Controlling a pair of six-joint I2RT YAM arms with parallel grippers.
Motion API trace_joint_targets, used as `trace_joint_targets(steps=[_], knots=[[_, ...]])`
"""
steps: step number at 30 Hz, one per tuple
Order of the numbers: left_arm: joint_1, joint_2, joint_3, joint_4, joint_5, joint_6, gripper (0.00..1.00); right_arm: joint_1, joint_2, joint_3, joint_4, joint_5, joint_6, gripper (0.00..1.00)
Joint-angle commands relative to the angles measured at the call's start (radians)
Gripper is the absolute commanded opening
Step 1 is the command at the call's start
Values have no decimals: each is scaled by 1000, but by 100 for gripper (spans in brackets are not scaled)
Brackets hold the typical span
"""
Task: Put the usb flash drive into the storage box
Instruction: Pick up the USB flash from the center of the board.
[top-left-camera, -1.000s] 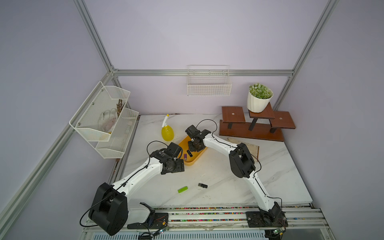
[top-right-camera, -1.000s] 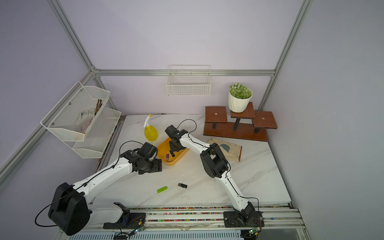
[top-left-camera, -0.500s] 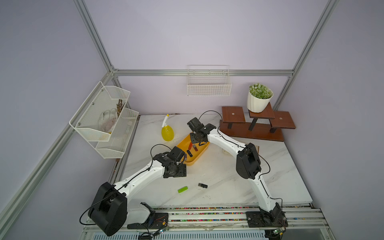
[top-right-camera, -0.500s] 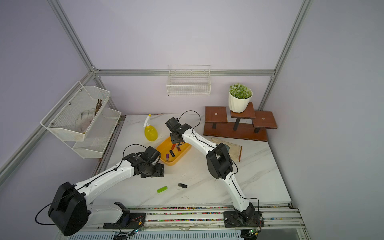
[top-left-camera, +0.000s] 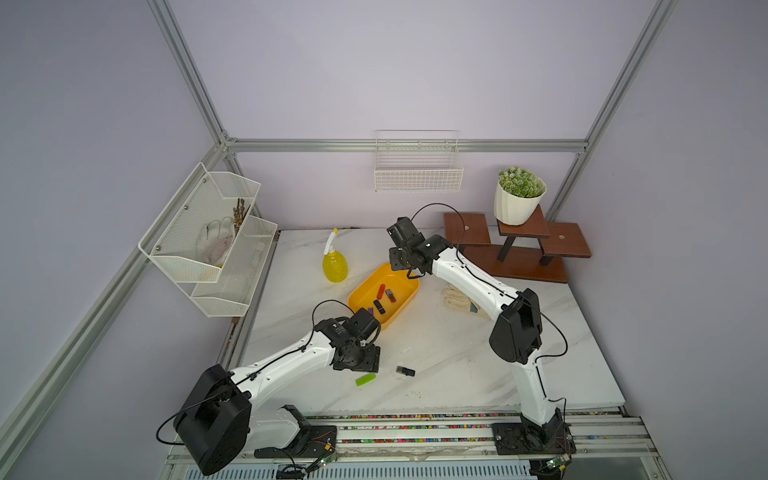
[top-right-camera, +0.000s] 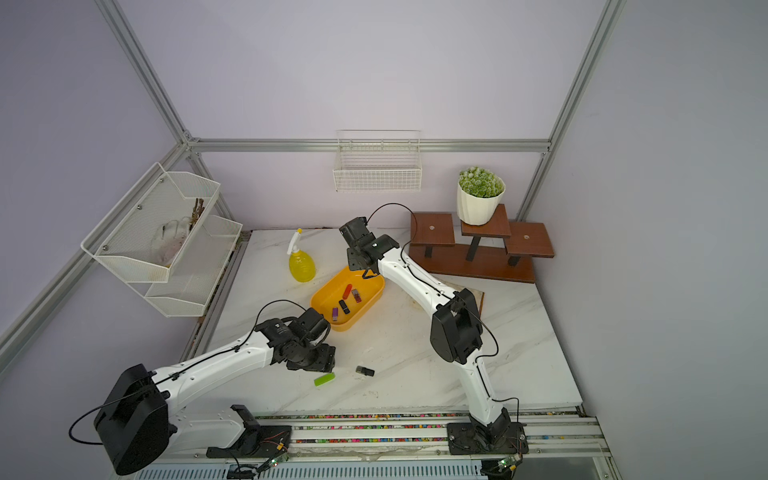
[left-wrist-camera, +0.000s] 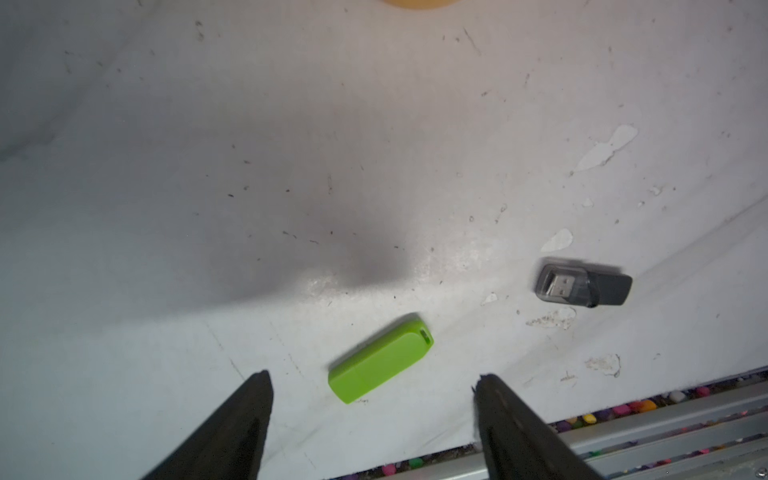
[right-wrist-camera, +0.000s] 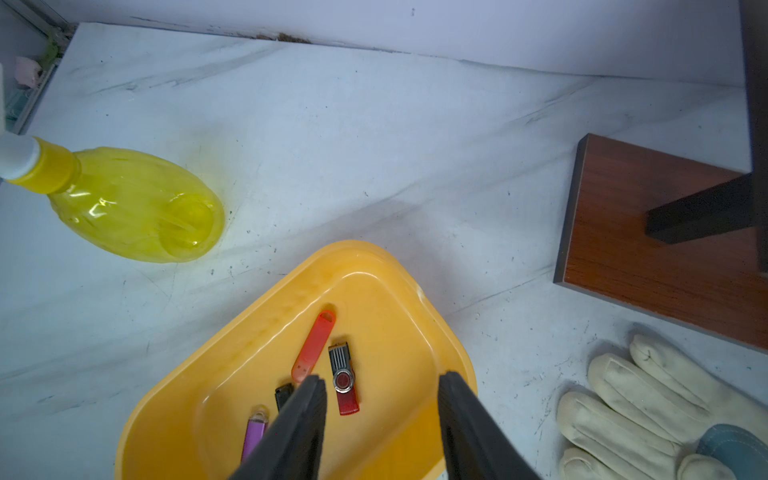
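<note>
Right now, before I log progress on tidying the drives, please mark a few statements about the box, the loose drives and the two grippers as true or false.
1. The storage box holds four flash drives. True.
2. The left gripper grips the green flash drive. False: its jaws are open and the drive lies free on the table.
3. A dark grey flash drive lies on the table, outside the box. True.
4. The right gripper carries a drive. False: its jaws are open and empty above the box.
</note>
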Motion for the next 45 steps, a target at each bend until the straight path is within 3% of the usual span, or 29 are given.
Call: trace_joint_targets(steps=[1,31,34,39,41,45], knots=[[-25,-7,-3,-9,17,1,80,-7,-46,-19,-16,20,4,50],[-117,211,-22,39,-55,-53,75,-41,-259,-299,8,6,20,50],[-118,221,-19,51,-54,-54,72,-38,-301,-376,13,-24,16,50],[-118,222,-19,57,-43,-60,55,-32,-423,-604,97,-92,16,50],[-118,215,-24,56,-40,-62,53,-31,-468,-694,134,-120,18,50],[-118,203,-34,51,-35,-66,47,-32,-498,-773,138,-124,32,50]])
